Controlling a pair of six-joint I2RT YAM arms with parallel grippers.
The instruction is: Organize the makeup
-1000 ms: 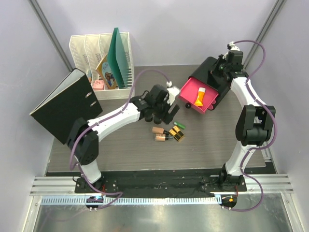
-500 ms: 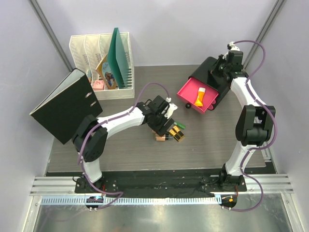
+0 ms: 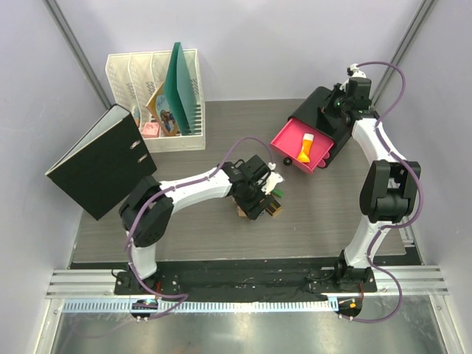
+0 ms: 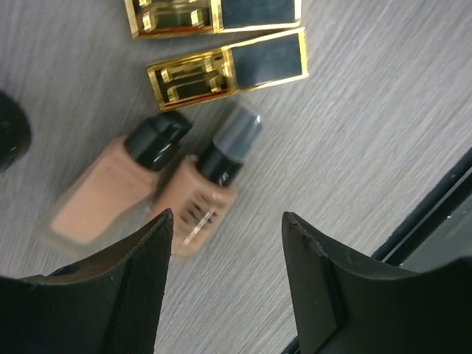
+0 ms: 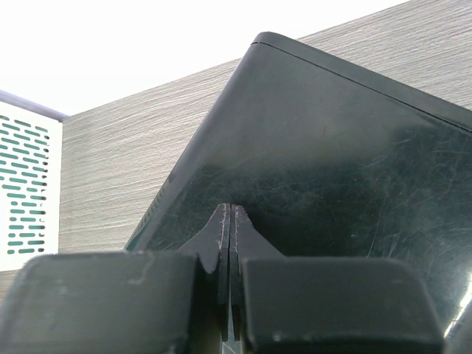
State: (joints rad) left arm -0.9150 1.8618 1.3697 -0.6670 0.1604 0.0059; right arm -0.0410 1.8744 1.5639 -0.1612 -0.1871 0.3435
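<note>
Directly under the left gripper (image 4: 225,232), the smaller peach bottle (image 4: 198,198) lies touching the larger peach bottle (image 4: 103,199) on the table (image 4: 369,147), just beside the gold-and-black cases (image 4: 225,74). The jaws stand apart with the smaller bottle's base between them. A clean pick likely calls for centring on that bottle alone, closing across its body, then carrying it to the pink drawer (image 3: 290,140), while the right gripper (image 5: 230,214), fingers together, sits at the black box (image 5: 332,147).
</note>
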